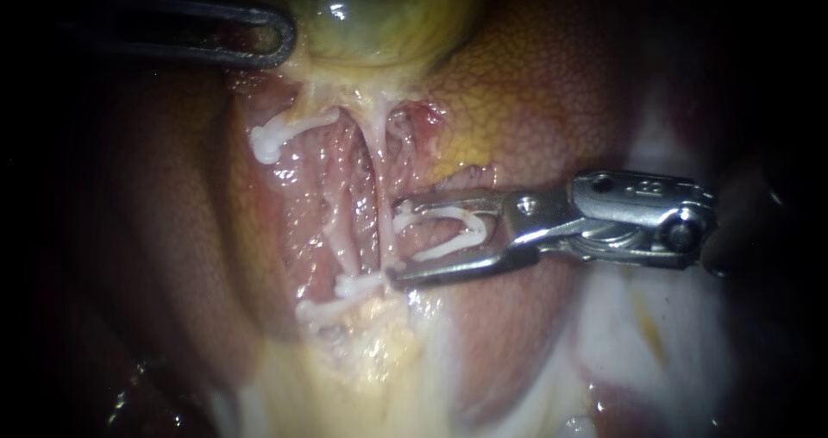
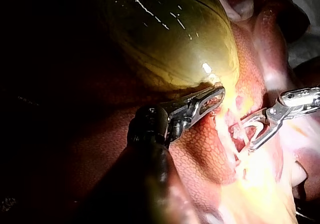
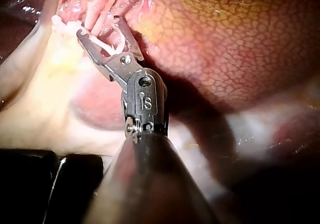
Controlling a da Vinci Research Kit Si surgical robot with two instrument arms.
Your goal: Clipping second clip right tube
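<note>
Endoscope view: gripping white V-shaped clip (image 1: 448,231) in spread silver right instrument (image 1: 397,240) jaws at pale right tube (image 1: 382,188); pinching yellow-green gallbladder (image 1: 379,15) with dark left instrument (image 1: 283,34).

Legible text: "IS" on the right instrument's wrist.

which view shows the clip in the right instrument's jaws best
Endoscope view: the clip lies side-on, both legs plain, held in the jaws of the right instrument. Right wrist view shows it foreshortened from behind; left wrist view, small and distant.
</note>
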